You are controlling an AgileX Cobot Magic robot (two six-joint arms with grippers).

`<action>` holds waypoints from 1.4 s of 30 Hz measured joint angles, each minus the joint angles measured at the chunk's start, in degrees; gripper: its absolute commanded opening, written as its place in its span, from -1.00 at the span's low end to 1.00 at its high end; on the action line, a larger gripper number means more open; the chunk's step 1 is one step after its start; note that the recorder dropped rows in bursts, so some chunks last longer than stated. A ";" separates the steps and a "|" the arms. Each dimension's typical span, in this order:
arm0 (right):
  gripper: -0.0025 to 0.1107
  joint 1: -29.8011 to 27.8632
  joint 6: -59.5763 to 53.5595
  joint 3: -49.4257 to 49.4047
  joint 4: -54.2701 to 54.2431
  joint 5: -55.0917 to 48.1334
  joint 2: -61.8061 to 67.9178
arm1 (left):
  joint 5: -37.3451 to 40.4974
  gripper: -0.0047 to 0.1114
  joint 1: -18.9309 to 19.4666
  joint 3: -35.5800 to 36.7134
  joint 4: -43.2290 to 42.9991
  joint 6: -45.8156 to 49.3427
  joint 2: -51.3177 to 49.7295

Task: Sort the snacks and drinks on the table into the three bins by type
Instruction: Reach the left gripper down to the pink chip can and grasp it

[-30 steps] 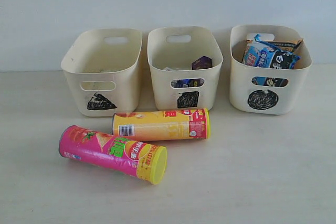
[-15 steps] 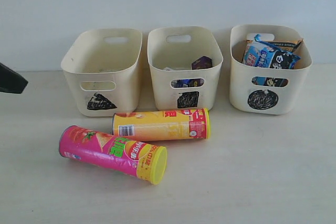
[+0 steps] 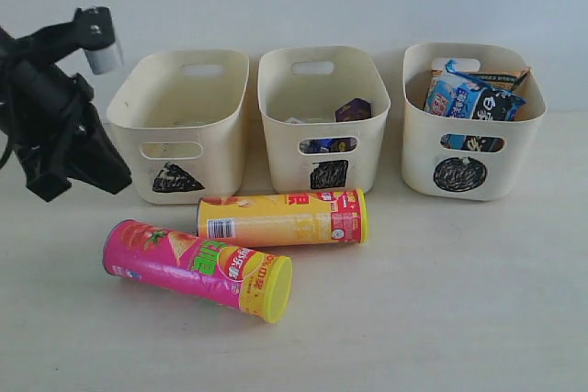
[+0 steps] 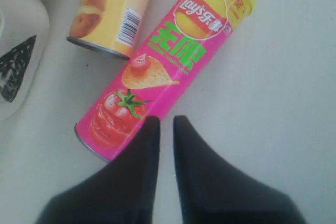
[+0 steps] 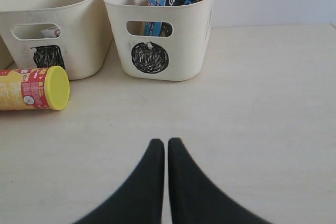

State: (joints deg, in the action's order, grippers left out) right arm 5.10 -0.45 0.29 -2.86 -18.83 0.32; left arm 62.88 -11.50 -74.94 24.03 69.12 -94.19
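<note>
The pink chip tube (image 3: 197, 270) lies sideways on the table (image 3: 441, 300), just before the yellow chip tube (image 3: 282, 218) (both in front of the three bins (image 3: 285, 158)). The left gripper (image 4: 167, 124) hovers by its base, fingers narrow, empty; the right gripper (image 5: 166, 142) is closed, empty.

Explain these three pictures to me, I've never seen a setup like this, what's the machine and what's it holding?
It is a robot with two arms. One picture sees the table from outside; the other two come from a camera on each wrist, looking past the left end effector and the right end effector. The left is slightly open, the right is closed, and both hold nothing. On the table lie a pink chip tube and a yellow chip tube, before three cream bins: the triangle bin, the square bin with a purple carton, the circle bin with snack packets.
</note>
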 measured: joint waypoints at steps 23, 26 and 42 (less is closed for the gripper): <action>-0.96 0.00 0.00 0.00 0.00 0.00 0.00 | 1.51 0.56 -5.57 -4.93 -8.91 12.94 -15.51; -0.96 0.00 0.00 0.00 0.00 0.00 0.00 | 1.16 0.67 -5.57 -4.93 -9.33 12.94 -16.71; -0.96 0.00 0.00 0.00 0.00 0.00 0.00 | -7.83 0.74 -9.20 -4.95 -13.90 12.61 -22.32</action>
State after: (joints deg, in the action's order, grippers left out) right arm 5.10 -0.45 0.29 -2.86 -18.83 0.32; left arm 55.04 -20.70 -79.89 10.13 81.73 -116.52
